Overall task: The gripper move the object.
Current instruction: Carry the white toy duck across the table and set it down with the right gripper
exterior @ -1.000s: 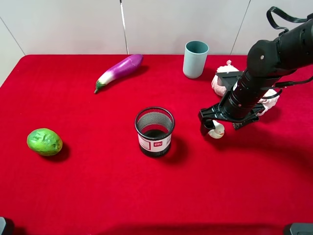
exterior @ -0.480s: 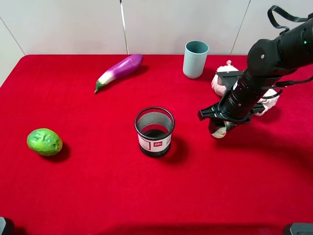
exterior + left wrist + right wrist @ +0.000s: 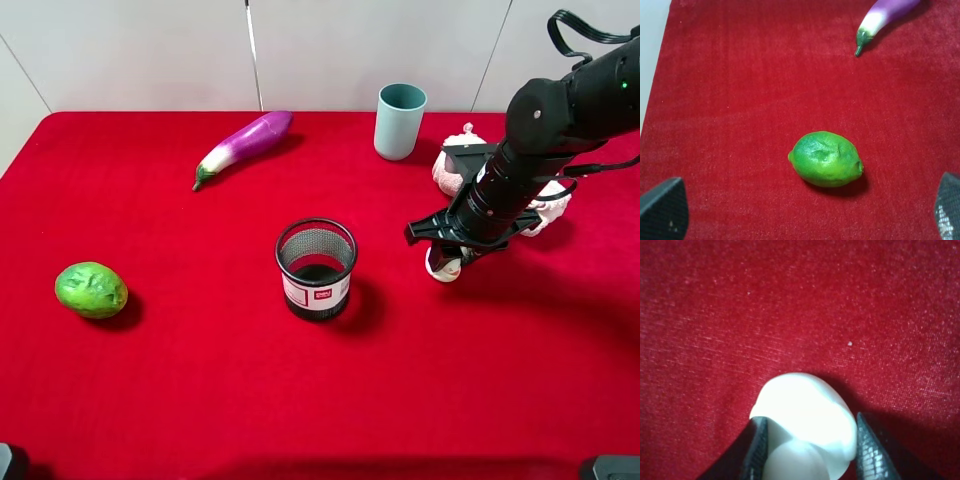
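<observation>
The object [image 3: 443,268] is a small cream-white lumpy bulb on the red cloth, to the right of the mesh cup. My right gripper [image 3: 446,256] points down over it with a black finger pressed on each side. In the right wrist view the object [image 3: 801,420] sits between the two fingers [image 3: 758,450], which touch both its sides; I cannot tell whether it is off the cloth. My left gripper [image 3: 805,220] is open and empty, its fingertips [image 3: 662,210] wide apart above the cloth near the green fruit. It does not show in the exterior high view.
A black mesh cup [image 3: 316,268] stands mid-table. A green lumpy fruit [image 3: 91,289] lies at the left and shows in the left wrist view [image 3: 826,158]. A purple eggplant [image 3: 245,146], a teal cup [image 3: 400,120] and a pink rolled towel [image 3: 455,168] are at the back.
The right gripper's fingers have closed in on the object, which now sits mostly hidden between them. Nothing else on the table has moved.
</observation>
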### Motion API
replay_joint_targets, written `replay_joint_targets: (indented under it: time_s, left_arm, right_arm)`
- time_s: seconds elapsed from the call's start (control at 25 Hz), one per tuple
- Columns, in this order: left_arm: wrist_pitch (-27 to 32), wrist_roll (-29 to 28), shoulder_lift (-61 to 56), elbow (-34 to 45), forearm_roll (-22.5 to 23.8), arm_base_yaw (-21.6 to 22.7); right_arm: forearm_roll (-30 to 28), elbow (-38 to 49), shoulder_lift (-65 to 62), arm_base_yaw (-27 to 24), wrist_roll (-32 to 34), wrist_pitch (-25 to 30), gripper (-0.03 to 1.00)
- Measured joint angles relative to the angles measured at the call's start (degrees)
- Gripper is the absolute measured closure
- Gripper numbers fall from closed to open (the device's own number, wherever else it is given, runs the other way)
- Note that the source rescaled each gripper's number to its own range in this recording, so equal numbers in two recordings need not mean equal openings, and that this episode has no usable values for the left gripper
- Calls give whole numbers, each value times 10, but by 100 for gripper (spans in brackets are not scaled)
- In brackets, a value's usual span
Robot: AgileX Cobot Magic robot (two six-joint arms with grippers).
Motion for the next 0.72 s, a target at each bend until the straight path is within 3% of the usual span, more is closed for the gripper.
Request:
replay_joint_targets:
  time_s: [0.72]
  left_arm:
    - [0, 0, 0, 0, 0, 0]
  right_arm:
    - [14, -1, -49, 0, 27, 32, 94]
